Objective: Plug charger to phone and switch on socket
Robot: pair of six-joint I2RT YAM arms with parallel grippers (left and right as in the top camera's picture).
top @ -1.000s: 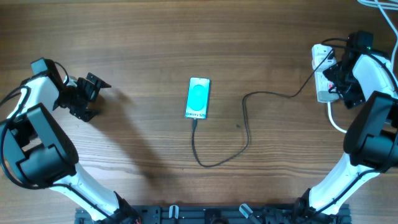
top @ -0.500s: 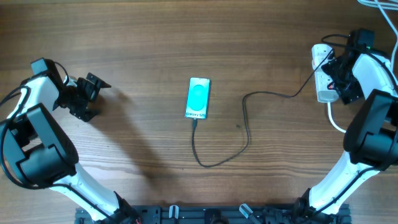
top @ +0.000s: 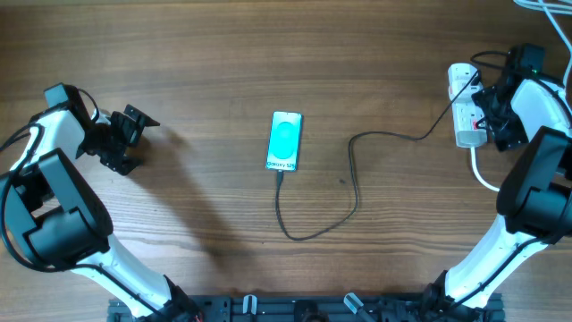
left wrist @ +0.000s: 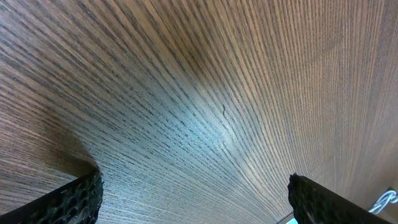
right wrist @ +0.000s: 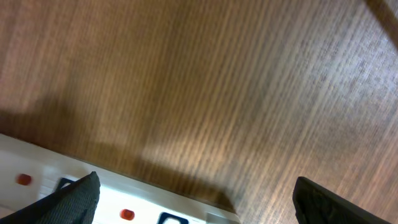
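The phone (top: 285, 140) lies flat mid-table, its cyan-green screen lit. The thin black charger cable (top: 353, 183) runs from the phone's near end, loops, and leads right to its plug at the white socket strip (top: 464, 107). My right gripper (top: 485, 109) is open and hovers over the strip. In the right wrist view the strip (right wrist: 93, 193) shows red markings between the wide-apart fingertips (right wrist: 311, 202). My left gripper (top: 134, 136) is open and empty far left of the phone, over bare wood in the left wrist view (left wrist: 193, 205).
A thick white cord (top: 478, 170) curves from the strip toward the right arm. More white cable (top: 550, 18) hangs at the top right corner. The strip lies close to the table's right edge.
My right gripper has shifted slightly toward the table's far edge over the socket strip. The left arm, phone and cable have not moved.
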